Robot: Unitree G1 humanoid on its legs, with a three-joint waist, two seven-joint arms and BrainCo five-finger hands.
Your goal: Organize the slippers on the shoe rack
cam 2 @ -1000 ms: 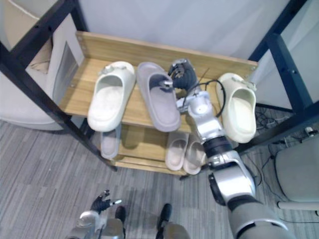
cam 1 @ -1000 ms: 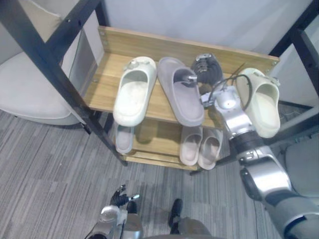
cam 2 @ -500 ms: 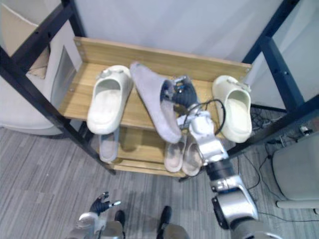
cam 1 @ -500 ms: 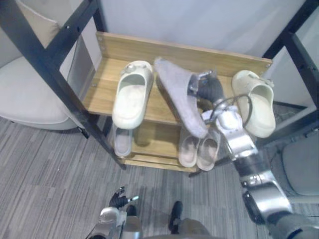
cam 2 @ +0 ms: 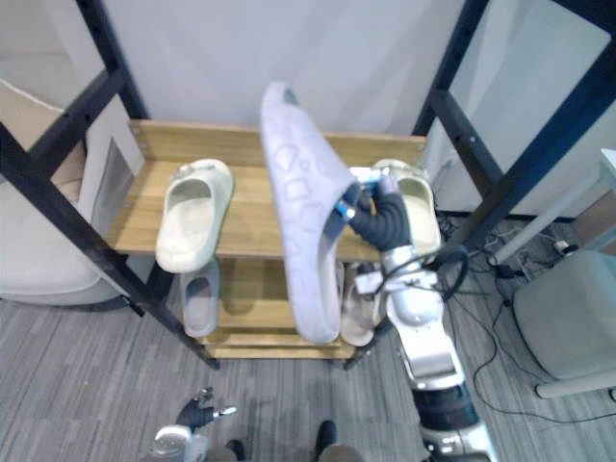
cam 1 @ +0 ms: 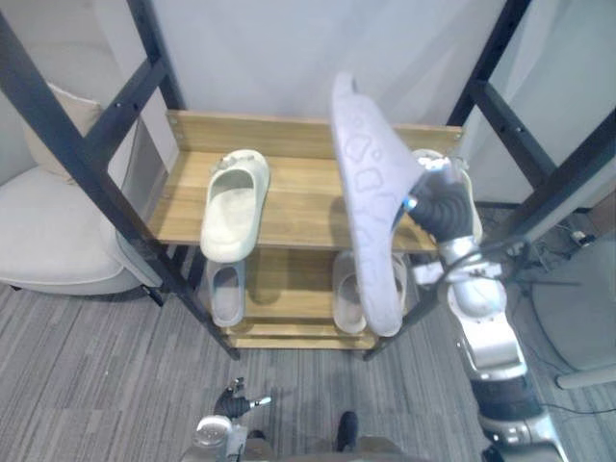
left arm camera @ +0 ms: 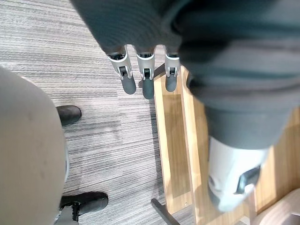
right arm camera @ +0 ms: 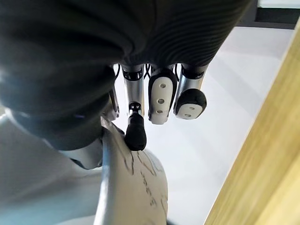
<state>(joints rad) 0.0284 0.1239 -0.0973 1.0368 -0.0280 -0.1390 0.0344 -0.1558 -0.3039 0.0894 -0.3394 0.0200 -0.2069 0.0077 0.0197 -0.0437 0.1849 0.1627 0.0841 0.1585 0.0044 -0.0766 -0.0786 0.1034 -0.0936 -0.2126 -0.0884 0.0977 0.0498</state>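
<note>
My right hand (cam 2: 385,218) is shut on a large grey slipper (cam 2: 303,231) and holds it up above the wooden shoe rack (cam 1: 298,197), patterned sole towards me and one end hanging down over the lower shelf. In the right wrist view the fingers (right arm camera: 159,101) curl over the slipper's edge (right arm camera: 136,187). One cream slipper (cam 1: 232,202) lies on the left of the top shelf. Its mate (cam 2: 416,200) lies at the right end, partly behind my right hand. My left hand (cam 1: 234,404) hangs low near the floor, its fingers (left arm camera: 146,79) straight and holding nothing.
Small pale slippers (cam 1: 226,289) sit on the lower shelf, some hidden behind the lifted slipper. Black frame posts (cam 1: 96,183) cross both sides of the rack. A beige armchair (cam 1: 48,241) stands at the left, a grey chair (cam 2: 568,327) at the right.
My right hand has lifted the grey slipper off the top shelf and turned it sole towards me. The whole picture has shifted, so the camera has moved.
</note>
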